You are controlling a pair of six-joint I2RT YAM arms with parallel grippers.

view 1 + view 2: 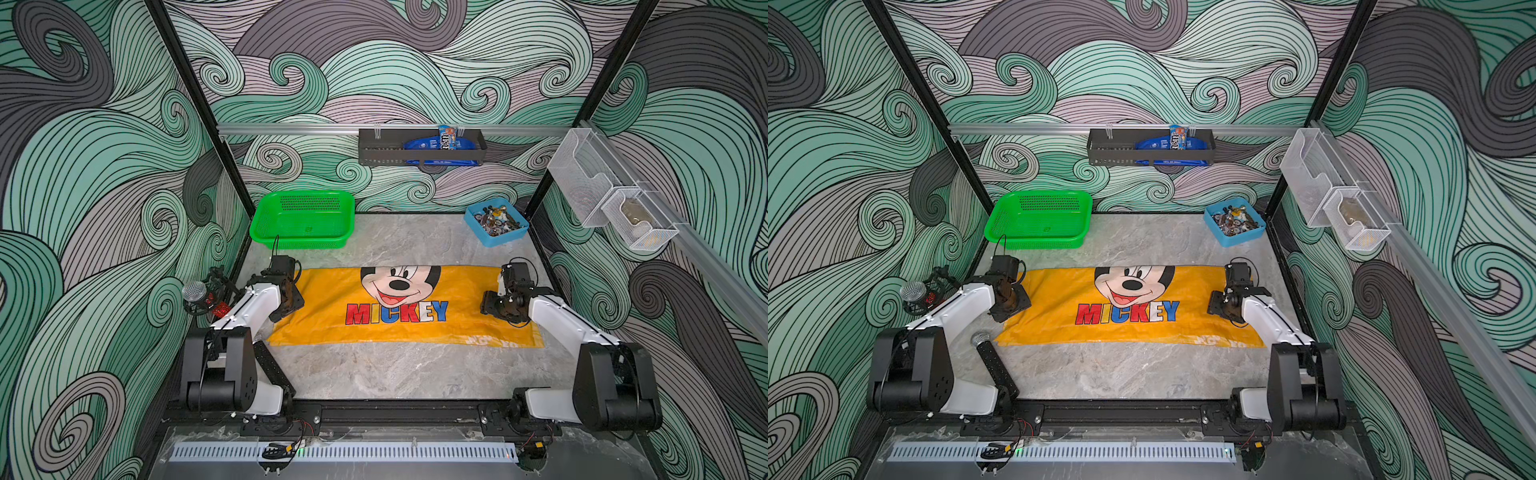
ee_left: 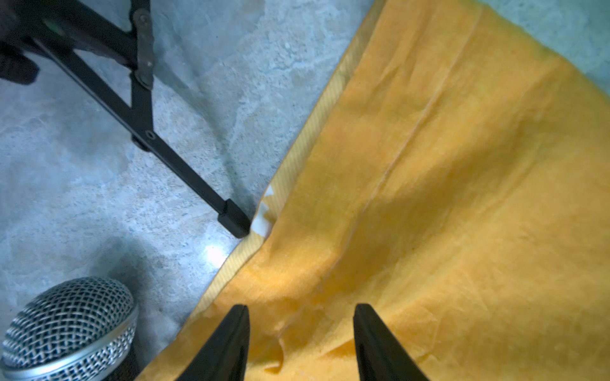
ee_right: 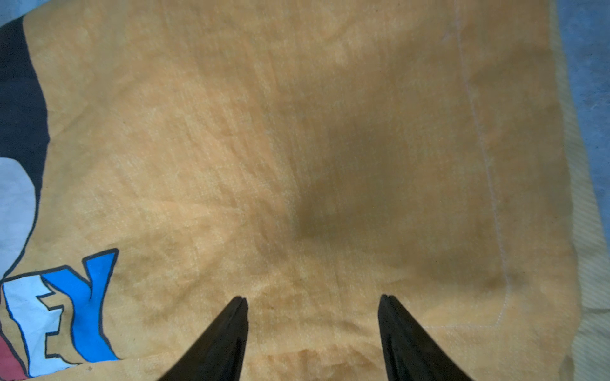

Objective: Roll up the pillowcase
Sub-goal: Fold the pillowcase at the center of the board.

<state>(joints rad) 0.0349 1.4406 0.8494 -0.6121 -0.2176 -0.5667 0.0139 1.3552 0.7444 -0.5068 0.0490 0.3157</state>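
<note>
Pillowcase (image 1: pixel 399 307) lies flat on the marble table (image 1: pixel 395 374), printed face up, as a long yellow band between the two arms. Left gripper (image 2: pixel 300 311) hangs over its left end, jaws parted, nothing between them but cloth below. Right gripper (image 3: pixel 312 301) is over the right end, jaws apart, holding nothing. Beside the left gripper: microphone (image 2: pixel 69 326) and a black stand leg (image 2: pixel 185 171) whose foot touches the cloth edge. Beyond the grippers, well apart, a green basket (image 1: pixel 303 220) and a blue bin (image 1: pixel 496 222).
</note>
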